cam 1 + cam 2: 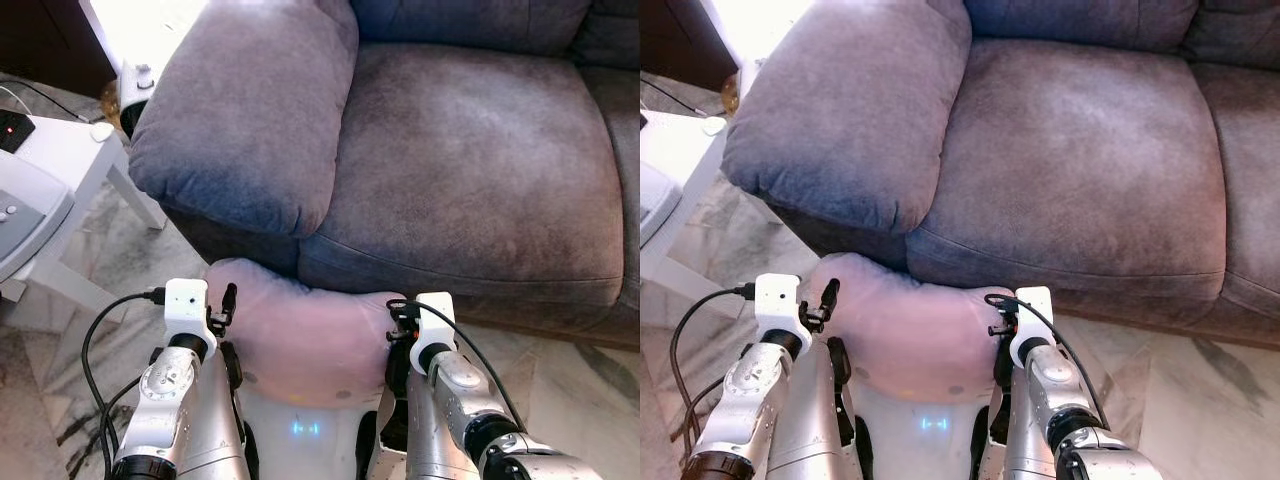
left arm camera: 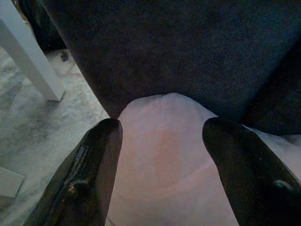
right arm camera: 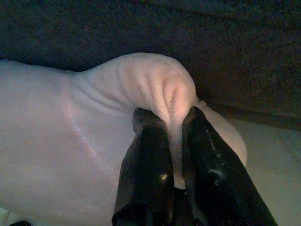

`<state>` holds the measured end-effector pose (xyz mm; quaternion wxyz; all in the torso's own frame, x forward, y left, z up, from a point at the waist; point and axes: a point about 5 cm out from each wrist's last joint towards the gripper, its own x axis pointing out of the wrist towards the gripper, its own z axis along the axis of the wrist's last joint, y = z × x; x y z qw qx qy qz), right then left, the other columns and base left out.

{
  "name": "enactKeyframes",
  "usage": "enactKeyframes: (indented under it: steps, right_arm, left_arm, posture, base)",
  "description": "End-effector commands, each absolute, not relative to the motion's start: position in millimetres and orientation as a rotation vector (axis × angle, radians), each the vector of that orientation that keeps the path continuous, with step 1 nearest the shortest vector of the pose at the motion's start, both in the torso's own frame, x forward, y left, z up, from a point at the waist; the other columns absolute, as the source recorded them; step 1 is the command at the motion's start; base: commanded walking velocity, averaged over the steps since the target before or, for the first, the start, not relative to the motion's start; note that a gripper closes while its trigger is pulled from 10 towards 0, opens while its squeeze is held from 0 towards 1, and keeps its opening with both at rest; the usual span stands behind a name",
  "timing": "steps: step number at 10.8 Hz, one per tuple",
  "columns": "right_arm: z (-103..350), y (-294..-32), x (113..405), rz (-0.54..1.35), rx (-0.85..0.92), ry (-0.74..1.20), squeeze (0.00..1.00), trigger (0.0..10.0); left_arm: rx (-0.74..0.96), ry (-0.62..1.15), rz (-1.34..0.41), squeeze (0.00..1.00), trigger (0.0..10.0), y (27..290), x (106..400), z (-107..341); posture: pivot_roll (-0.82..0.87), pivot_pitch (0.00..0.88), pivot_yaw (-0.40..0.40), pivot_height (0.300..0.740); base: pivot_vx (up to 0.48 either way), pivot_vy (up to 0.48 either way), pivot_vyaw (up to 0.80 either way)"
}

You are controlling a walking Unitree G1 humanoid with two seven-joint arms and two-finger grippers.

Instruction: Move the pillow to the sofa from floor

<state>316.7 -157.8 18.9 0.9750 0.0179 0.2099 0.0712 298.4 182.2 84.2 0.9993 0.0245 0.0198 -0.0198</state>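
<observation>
My right gripper: clamped on a thin fold of the pillow.
My left gripper: apart, astride the pillow's corner.
Risk: the fold may slip, and the pillow snag the sofa front edge.

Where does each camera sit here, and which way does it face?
Left eye view: head camera facing forward and down at the grey suede sofa, soft pink pillow, both silver arms.
Right eye view: same scene, shifted sideways.
Left wrist view: looks along the open left gripper straddling the pillow.
Right wrist view: looks along the right gripper, pinching a pillow fold.
All four share the pillow and sofa.
</observation>
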Motion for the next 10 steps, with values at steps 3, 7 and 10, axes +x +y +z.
enactKeyframes:
  steps: [3,7,10]
  right_arm:
    - [25.7,-172.1,320.2,0.059,0.059,0.376,0.00,10.0]
    - [24.8,-172.1,319.7,0.053,0.061,0.381,0.00,10.0]
    - [23.8,-171.7,318.8,0.053,0.060,0.384,0.00,10.0]
  left_arm:
    - [0.040,0.062,-0.027,0.00,10.0,184.9,294.4,74.7]
    - [0.041,0.053,-0.033,0.00,10.0,184.8,294.8,76.0]
    - [0.042,0.050,-0.032,0.00,10.0,185.6,294.9,76.0]
  posture:
    - [0.22,0.202,-0.063,0.502]
    - [0.22,0.199,-0.061,0.502]
    - [0.22,0.205,-0.061,0.502]
  base:
    - [0.000,0.000,0.00]
    - [0.000,0.000,0.00]
    - [0.000,0.000,0.00]
